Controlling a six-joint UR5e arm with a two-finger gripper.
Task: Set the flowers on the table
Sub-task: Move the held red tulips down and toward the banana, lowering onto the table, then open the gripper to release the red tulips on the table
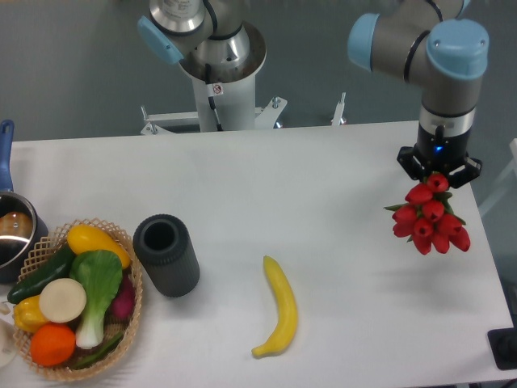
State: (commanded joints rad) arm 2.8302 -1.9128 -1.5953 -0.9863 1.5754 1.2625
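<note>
Banana (pixel 279 311) near front table (pixel 339 170) edge, red flowers (pixel 431 218) hanging below, clamped in fingers (pixel 439 179)

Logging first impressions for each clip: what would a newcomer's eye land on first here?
First, the bunch of red tulips hanging from the gripper above the table's right side. Next, the wicker basket of vegetables at the front left corner, with a dark grey cylindrical vase standing just to its right. A yellow banana lies alone near the front middle.
</note>
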